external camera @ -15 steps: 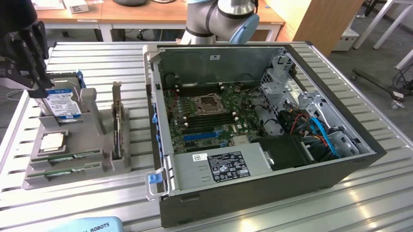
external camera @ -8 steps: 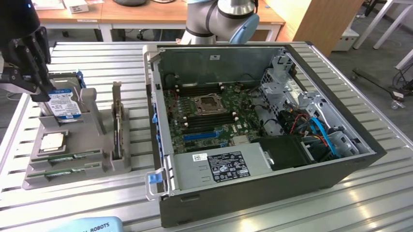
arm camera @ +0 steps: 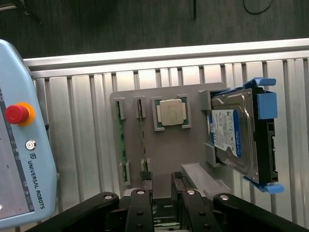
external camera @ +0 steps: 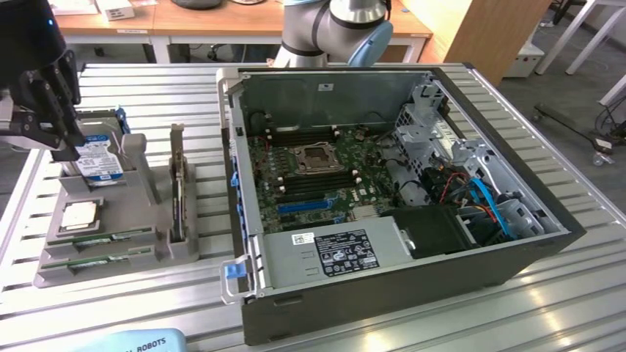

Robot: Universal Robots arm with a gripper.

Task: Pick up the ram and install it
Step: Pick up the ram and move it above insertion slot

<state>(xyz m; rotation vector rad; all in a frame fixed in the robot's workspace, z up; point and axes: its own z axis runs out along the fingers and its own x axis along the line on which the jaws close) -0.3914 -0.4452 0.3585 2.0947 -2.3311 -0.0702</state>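
Two ram sticks, thin and green, lie side by side in slots of a grey fixture [external camera: 146, 253]: one ram [external camera: 108, 237] and its twin [external camera: 102, 257]. In the wrist view they are the ram [arm camera: 120, 140] and its twin [arm camera: 142, 137] on the fixture [arm camera: 193, 145]. My black gripper [external camera: 61, 138] hangs above the fixture's middle, well apart from the sticks. Its fingers [arm camera: 145, 195] stand open with nothing between them, gripper [arm camera: 162, 191].
The fixture also holds a silver processor [arm camera: 171, 112], a blue-labelled hard drive [arm camera: 236, 135] in a blue-clipped bracket, and an upright card [external camera: 177, 183]. An open computer case [external camera: 391, 279] with its motherboard [external camera: 313, 165] lies at the exterior view's right. A teach pendant [arm camera: 19, 145] lies beside the fixture.
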